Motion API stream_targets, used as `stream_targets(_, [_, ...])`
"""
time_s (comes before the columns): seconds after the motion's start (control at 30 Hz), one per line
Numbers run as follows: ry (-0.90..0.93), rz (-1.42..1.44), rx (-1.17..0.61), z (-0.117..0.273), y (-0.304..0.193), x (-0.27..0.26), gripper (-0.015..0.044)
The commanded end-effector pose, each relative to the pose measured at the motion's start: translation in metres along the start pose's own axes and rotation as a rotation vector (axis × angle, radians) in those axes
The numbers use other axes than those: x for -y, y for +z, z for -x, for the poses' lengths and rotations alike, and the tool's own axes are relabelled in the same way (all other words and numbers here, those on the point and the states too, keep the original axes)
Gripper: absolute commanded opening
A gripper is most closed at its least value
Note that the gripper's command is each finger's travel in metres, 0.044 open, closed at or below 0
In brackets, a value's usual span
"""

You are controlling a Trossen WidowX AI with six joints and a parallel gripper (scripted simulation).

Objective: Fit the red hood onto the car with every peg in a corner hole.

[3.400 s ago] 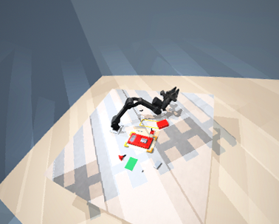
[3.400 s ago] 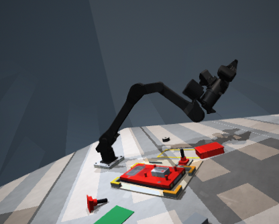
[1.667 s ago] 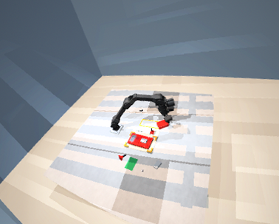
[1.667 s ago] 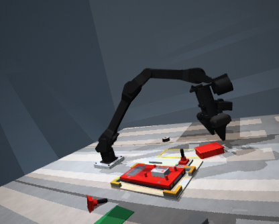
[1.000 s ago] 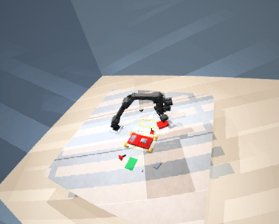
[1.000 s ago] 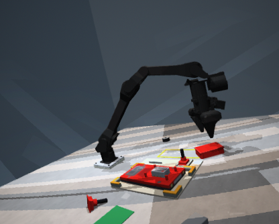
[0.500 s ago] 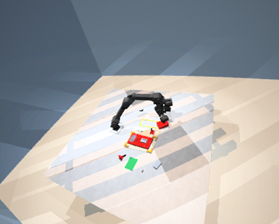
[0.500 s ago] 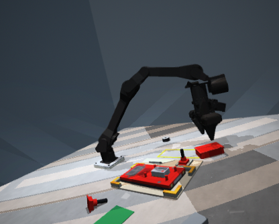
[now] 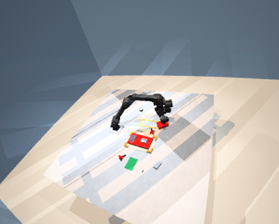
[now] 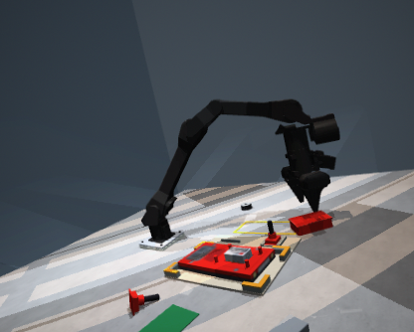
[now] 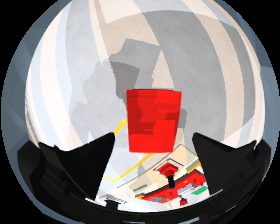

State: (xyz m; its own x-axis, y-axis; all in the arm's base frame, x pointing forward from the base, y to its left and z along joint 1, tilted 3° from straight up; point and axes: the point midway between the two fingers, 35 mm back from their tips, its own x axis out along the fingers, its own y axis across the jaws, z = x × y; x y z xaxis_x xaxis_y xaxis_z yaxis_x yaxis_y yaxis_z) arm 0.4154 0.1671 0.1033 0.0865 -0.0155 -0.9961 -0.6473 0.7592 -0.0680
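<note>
Hovering above the red, flat-roofed hood shell [image 9: 163,125] [image 10: 311,223] [image 11: 153,121], the black parallel-jaw gripper [image 9: 164,119] [image 10: 308,205] [image 11: 155,137] points downward with its fingers spread wide and nothing between them. The hood lies on the pale, striped table [image 9: 184,192] [image 10: 358,303] [image 11: 200,55], near the thin yellow rectangular outline [image 9: 140,124] [image 10: 240,228] [image 11: 118,128]. Well apart from the hood's underside, the flat red car chassis [image 9: 138,145] [image 10: 219,264] sits in the cream jig with orange corner blocks [image 9: 150,150] [image 10: 255,285]. On its deck, short red pegs [image 10: 247,263] stand around the grey engine block [image 9: 143,140] [image 10: 238,254].
</note>
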Motion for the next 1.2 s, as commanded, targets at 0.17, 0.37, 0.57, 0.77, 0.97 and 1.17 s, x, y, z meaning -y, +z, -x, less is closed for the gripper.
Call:
stream_targets(0.17, [-0.004, -0.001, -0.004, -0.007, -0.001, 0.001, 0.0440])
stream_targets(0.37, [-0.004, -0.001, -0.004, -0.011, -0.001, 0.000, 0.0440])
stream_targets(0.57, [-0.004, -0.001, -0.004, -0.015, -0.001, 0.000, 0.0440])
stream_targets(0.77, [-0.004, -0.001, -0.004, -0.019, -0.001, 0.000, 0.0440])
stream_targets(0.97, [-0.004, -0.001, -0.004, -0.023, -0.002, 0.000, 0.0440])
stream_targets(1.17, [-0.004, -0.001, -0.004, -0.027, -0.002, 0.000, 0.0440])
